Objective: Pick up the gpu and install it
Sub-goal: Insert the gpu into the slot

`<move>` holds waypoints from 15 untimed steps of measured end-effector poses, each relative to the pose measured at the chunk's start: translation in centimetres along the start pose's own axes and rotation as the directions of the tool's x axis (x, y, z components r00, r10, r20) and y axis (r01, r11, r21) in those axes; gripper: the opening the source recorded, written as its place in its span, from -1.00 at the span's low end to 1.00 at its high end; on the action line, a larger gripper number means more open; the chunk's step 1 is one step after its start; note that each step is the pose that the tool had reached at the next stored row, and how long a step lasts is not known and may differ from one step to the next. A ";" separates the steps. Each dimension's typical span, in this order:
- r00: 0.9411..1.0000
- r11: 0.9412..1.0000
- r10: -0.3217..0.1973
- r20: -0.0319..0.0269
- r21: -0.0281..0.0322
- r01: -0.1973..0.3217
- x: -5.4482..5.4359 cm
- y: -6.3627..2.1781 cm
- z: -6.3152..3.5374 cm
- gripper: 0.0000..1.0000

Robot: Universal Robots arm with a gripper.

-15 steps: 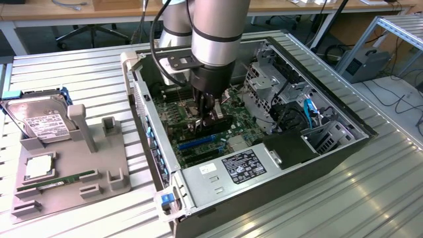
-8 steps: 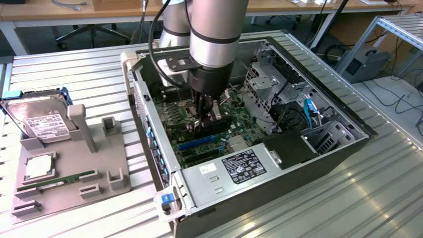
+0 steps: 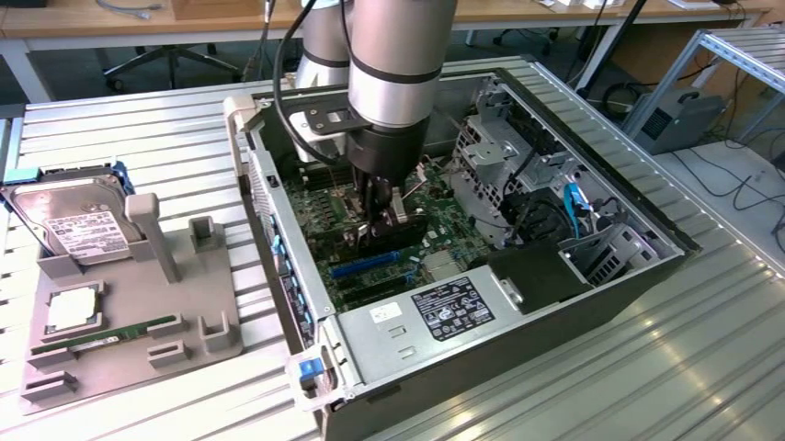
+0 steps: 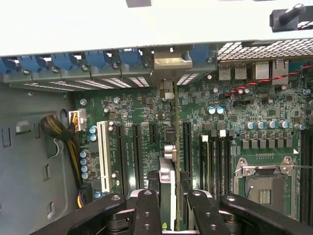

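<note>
My gripper (image 3: 381,213) reaches down into the open computer case (image 3: 638,276) and is shut on the gpu (image 3: 371,241), a thin dark card held upright over the green motherboard (image 3: 429,207). In the wrist view the gpu (image 4: 175,142) is seen edge-on between my black fingers (image 4: 147,210), with the gripper (image 4: 171,208) clamped on both its sides. Its silver-beige bracket (image 4: 170,63) sits against the case's rear slot wall, in line with the black expansion slots (image 4: 187,142). Whether the card's edge is seated in a slot cannot be told.
A grey fixture (image 3: 123,367) on the exterior view's left holds a hard drive (image 3: 73,225), a processor (image 3: 72,308) and a green RAM stick (image 3: 105,338). Inside the case are the power supply (image 3: 448,308), the drive cage (image 3: 491,152), a white slot (image 4: 103,152) and the processor socket (image 4: 261,183).
</note>
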State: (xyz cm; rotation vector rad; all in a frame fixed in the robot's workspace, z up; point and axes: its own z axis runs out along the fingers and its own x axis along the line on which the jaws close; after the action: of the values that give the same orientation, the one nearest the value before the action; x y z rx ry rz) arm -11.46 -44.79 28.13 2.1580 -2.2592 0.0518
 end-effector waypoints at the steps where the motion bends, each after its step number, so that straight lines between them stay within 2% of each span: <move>1: 1.000 1.000 0.000 0.000 0.000 0.000 -0.1 0.00 0.03 -0.47; 15: 1.000 1.000 0.000 0.000 0.000 0.000 -0.1 0.26 0.41 -0.47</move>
State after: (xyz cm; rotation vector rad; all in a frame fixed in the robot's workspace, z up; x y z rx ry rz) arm -11.71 -44.69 27.72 2.1580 -2.2592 0.0518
